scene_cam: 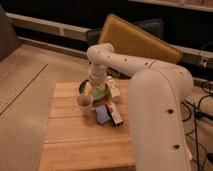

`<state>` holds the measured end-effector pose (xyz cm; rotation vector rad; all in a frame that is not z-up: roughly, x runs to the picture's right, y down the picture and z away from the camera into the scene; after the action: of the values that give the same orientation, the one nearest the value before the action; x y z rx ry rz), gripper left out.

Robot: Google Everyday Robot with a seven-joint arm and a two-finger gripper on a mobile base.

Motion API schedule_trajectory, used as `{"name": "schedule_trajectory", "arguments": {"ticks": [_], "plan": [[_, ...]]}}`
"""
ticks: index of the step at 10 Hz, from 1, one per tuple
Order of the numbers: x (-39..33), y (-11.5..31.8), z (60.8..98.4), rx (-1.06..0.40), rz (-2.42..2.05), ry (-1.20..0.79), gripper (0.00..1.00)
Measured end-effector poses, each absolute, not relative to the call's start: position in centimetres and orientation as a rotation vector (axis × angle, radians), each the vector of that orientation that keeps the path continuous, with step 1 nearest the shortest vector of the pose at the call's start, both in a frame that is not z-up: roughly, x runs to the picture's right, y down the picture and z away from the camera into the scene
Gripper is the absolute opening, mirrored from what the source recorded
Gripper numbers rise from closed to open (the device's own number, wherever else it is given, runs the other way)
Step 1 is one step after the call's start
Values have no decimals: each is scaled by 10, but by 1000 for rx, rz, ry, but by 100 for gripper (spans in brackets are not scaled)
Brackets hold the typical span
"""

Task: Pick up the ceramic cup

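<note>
pincer (95, 89) over bowl (104, 91), pkts (102, 114) crowd cup (84, 104)

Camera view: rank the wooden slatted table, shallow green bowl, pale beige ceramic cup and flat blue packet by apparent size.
1. Wooden slatted table
2. Shallow green bowl
3. Pale beige ceramic cup and flat blue packet look alike; unranked.
The gripper hangs over the bowl, behind the cup.

I saw my arm (155, 105) all in smooth cream-white shell: fat rounded tubes joined by a bulbous elbow, with small dark round holes dotted along the casing. It narrowed to a slimmer wrist, and the end effector (95, 88) sat at its tip, low over the counter (70, 135).
</note>
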<state>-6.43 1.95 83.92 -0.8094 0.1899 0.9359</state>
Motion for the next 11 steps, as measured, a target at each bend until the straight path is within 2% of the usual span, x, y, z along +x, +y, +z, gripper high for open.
{"name": "schedule_trajectory", "arguments": {"ticks": [7,8,11], "plan": [[-94,47,864,-924,877,203,63],[-101,52,867,-939,863,207,58],[-110,56,873,-962,843,214,26]]}}
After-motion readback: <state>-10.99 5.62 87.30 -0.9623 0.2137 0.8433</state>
